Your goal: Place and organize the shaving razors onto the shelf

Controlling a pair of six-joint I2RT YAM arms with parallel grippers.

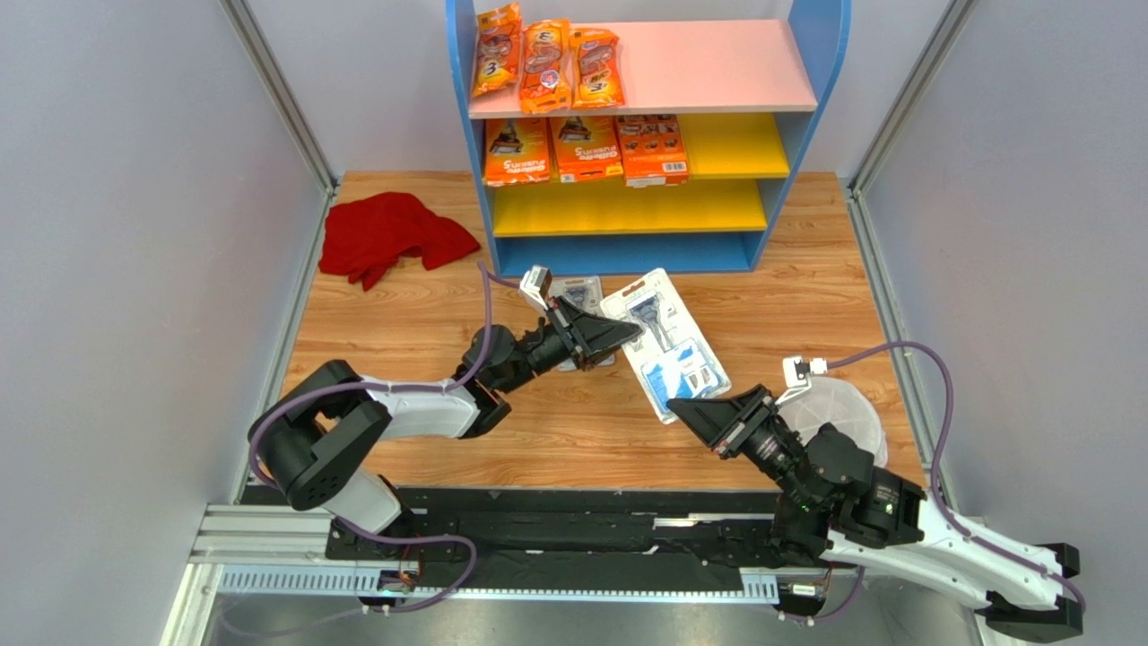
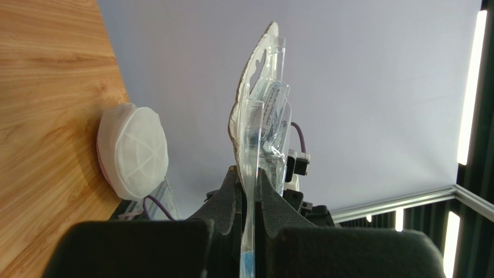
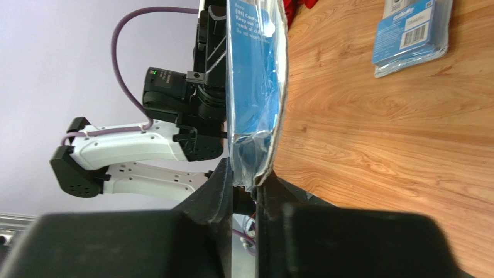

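One grey-blue blister razor pack (image 1: 667, 343) hangs well above the table, held at both ends. My left gripper (image 1: 623, 330) is shut on its left edge; in the left wrist view the pack (image 2: 261, 98) stands edge-on between the jaws of that gripper (image 2: 249, 174). My right gripper (image 1: 681, 404) pinches its near corner, and in the right wrist view the pack (image 3: 255, 69) sits between the nearly closed fingers of this gripper (image 3: 246, 174). A second blister pack (image 1: 582, 290) (image 3: 411, 32) lies flat, partly under the left gripper. On the shelf (image 1: 795, 148) are orange bags (image 1: 546, 61) and orange boxes (image 1: 586, 148).
A red cloth (image 1: 391, 236) lies left of the shelf. A round white lidded dish (image 1: 842, 411) (image 2: 132, 150) sits beside the right arm. The lower yellow board (image 1: 627, 209) holds nothing. Grey walls close in both sides.
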